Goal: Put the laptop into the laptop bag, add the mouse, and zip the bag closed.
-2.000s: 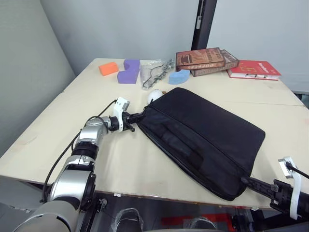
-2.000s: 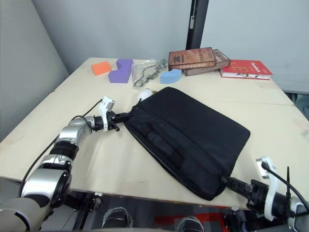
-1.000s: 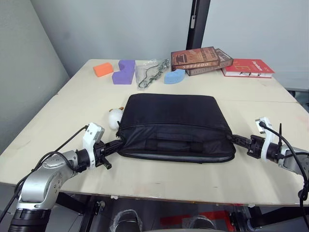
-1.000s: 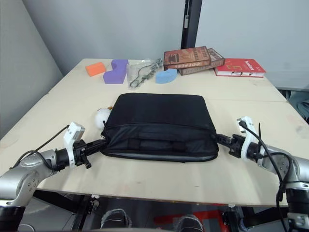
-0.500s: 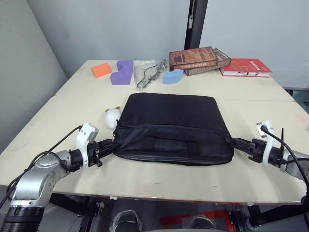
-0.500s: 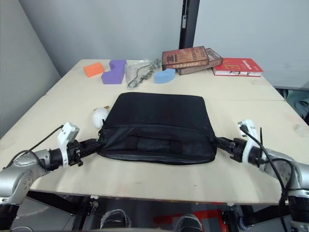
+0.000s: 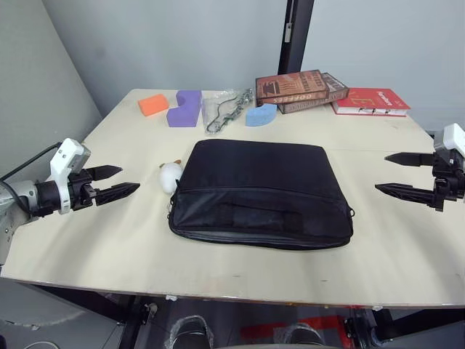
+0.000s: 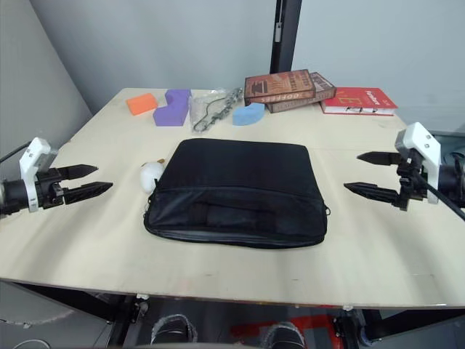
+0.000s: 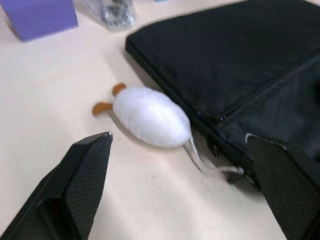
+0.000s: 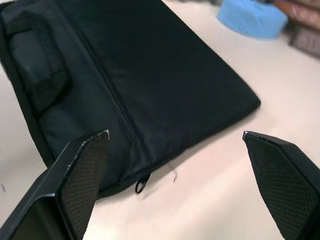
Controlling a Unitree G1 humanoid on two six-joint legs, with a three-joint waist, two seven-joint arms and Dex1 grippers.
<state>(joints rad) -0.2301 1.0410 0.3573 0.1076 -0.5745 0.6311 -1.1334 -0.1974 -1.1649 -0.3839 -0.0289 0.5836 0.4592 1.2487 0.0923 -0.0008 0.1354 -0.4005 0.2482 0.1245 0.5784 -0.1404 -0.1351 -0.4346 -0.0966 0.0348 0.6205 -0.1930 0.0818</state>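
Two grippers hover above the pale wooden table, one at each side of the laptop bag. On the far left, the left gripper hangs over the table's left part, well apart from the bag, its two black fingers spread wide and holding nothing. Just right of it lies a puffy white plush toy with small orange bits at one end; in the left wrist view it rests against the bag's left edge, a thin white cord trailing from it. The laptop bag lies flat in the middle of the table, its front pocket and strap handle toward the near edge, and the zipper line looks drawn shut as far as can be seen. Behind it along the far edge, from left to right, sit an orange foam block, a purple foam block, a clear plastic bag with a metal chain, a blue foam piece, a stack of brown books and a red book. On the far right, the right gripper hangs clear of the bag, its fingers likewise wide apart and empty.
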